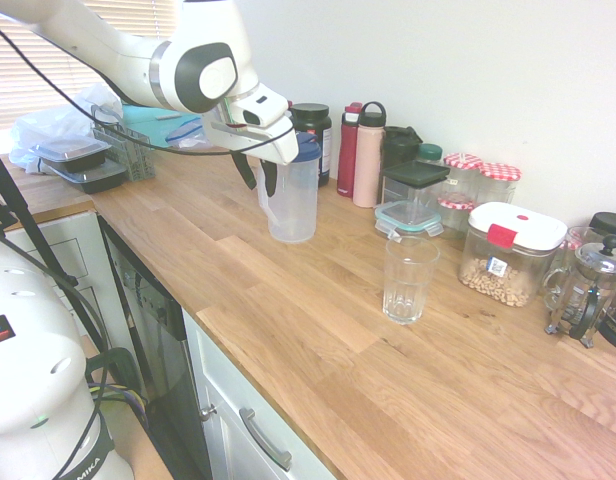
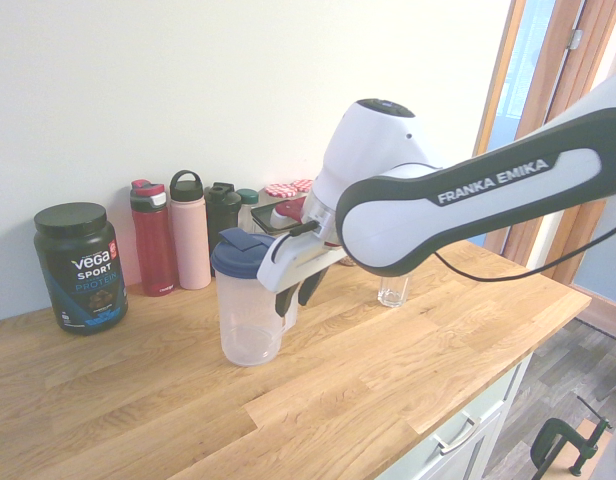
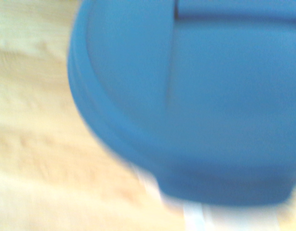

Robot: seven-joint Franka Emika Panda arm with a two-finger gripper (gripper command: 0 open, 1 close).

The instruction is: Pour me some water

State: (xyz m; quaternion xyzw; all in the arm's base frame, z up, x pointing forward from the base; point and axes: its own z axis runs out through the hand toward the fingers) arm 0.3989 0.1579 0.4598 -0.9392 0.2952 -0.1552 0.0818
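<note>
Looks like the grab's just ending: gripper [image 1: 258,184] fingers spread by the jug [image 1: 294,205] handle, jug upright on counter [image 1: 278,329], left of glass [image 1: 409,280]. Next: open fully, then move away from handle.

We see a plain pale wall [image 2: 78,90] behind the wooden table [image 1: 318,390] — white cabinets [image 1: 278,455] below, blinds [image 1: 118,20] letting in bright light — and a wood-framed doorway [image 2: 500,90] beside grey plank flooring [image 2: 558,370]
</note>
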